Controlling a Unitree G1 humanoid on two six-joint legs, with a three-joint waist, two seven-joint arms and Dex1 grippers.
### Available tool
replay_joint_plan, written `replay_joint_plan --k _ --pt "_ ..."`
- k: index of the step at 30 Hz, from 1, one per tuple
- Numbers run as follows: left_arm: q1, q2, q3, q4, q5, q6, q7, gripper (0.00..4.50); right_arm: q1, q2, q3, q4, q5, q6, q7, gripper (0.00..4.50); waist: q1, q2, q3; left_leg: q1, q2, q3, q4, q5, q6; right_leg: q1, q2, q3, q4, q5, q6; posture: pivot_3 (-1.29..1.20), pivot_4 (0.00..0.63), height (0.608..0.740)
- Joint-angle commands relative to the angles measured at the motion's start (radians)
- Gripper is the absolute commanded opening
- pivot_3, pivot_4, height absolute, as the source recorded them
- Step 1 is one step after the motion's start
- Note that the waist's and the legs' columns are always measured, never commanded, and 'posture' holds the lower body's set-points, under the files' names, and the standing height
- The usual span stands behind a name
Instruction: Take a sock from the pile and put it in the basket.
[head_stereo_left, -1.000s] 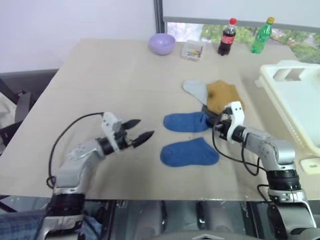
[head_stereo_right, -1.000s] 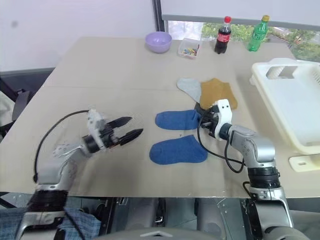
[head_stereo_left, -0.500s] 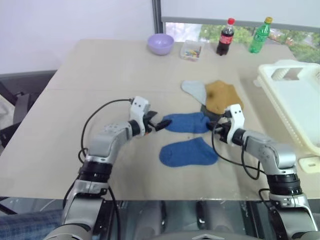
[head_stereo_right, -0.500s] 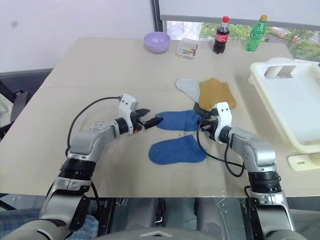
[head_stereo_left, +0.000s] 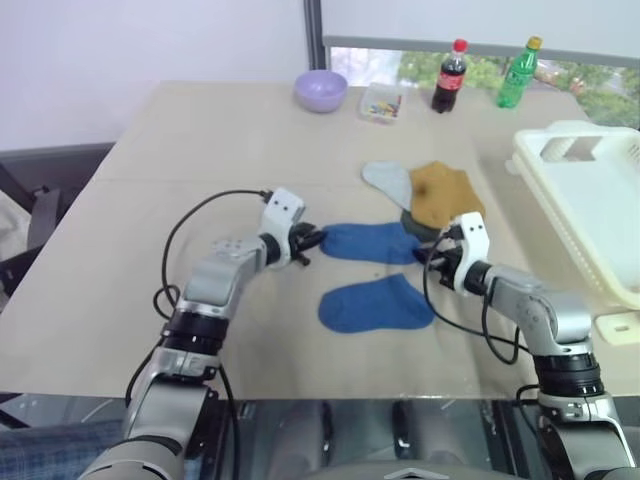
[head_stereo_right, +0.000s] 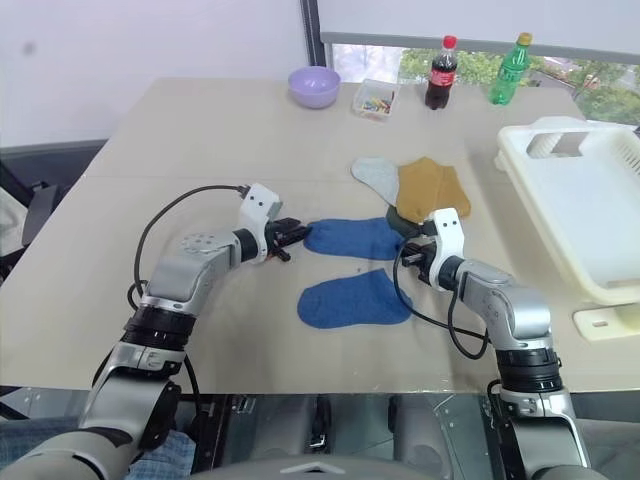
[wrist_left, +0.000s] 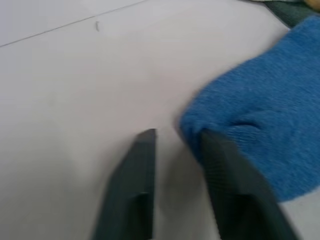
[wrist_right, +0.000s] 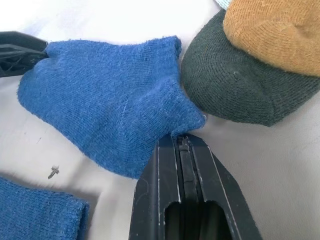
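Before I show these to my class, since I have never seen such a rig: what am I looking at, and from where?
This is a humanoid robot with two arms, each ending in two black fingers. The two wide pictures come from cameras in its head, looking down at a table. The two close-ups come from cameras on its wrists.

On the table lie two blue socks, one farther and one nearer, beside a pile of yellow, grey and dark green socks. A white basket stands to the right. At the far edge are a lilac bowl, a small tray and two bottles.

The left gripper sits at the farther blue sock's toe, its fingers narrowly apart. The right gripper is shut at that sock's other end; whether it pinches fabric is unclear.
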Motion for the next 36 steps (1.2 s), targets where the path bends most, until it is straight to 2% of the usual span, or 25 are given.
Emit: replay_joint_plan --k 1,10,16,20,24,31,36 --pt "0.056 0.002 -0.017 0.011 0.015 0.051 -0.004 0.03 0.007 -0.009 -0.008 -0.036 -0.003 -0.006 -0.002 0.00 0.000 0.000 0.000 0.000 0.000 0.000 0.000 0.000 0.000 0.000 0.000 0.000 0.000 0.000 0.000 0.00 0.150 0.730" --pt "0.127 -0.037 0.066 -0.129 -0.108 0.152 -0.029 0.03 0.018 0.006 -0.004 -0.080 0.011 0.001 -0.013 0.00 0.000 0.000 0.000 -0.001 0.000 0.000 0.000 0.000 0.000 0.000 0.000 0.000 -0.001 0.000 0.000 0.00 0.150 0.730" --pt "0.185 -0.039 0.205 -0.280 -0.292 0.284 -0.050 0.03 0.038 0.017 -0.023 -0.193 0.061 0.029 -0.013 0.00 0.000 0.000 0.000 -0.002 0.000 -0.001 0.000 0.000 0.000 -0.001 0.000 0.000 -0.001 0.000 0.000 0.00 0.150 0.730" --pt "0.222 -0.037 0.310 -0.435 -0.440 0.363 -0.038 0.03 0.079 0.035 -0.092 -0.349 0.171 0.138 -0.057 0.00 0.003 -0.001 0.001 -0.003 0.000 -0.004 0.000 0.000 0.000 -0.002 0.000 0.000 -0.001 0.000 0.000 0.00 0.150 0.730" --pt "0.283 -0.035 0.401 -0.559 -0.545 0.445 0.032 0.03 0.139 0.006 -0.181 -0.495 0.281 0.246 -0.097 0.00 0.003 -0.001 0.001 -0.004 0.000 -0.006 0.000 0.000 0.000 -0.002 -0.001 -0.001 -0.002 0.000 0.000 0.00 0.150 0.730" --pt "0.468 -0.058 0.418 -0.763 -0.676 0.492 0.114 0.03 0.267 -0.035 -0.310 -0.639 0.472 0.391 -0.166 0.00 0.003 -0.001 0.001 -0.003 -0.001 -0.006 -0.001 0.000 0.000 -0.002 -0.002 -0.001 -0.002 -0.002 -0.004 0.00 0.150 0.730" --pt "0.562 -0.065 0.409 -0.837 -0.707 0.438 0.136 0.03 0.328 -0.051 -0.328 -0.651 0.515 0.397 -0.212 0.00 0.003 -0.001 0.001 -0.002 -0.001 -0.006 0.000 0.000 0.000 -0.002 -0.002 0.000 -0.002 -0.003 -0.004 0.00 0.150 0.730"
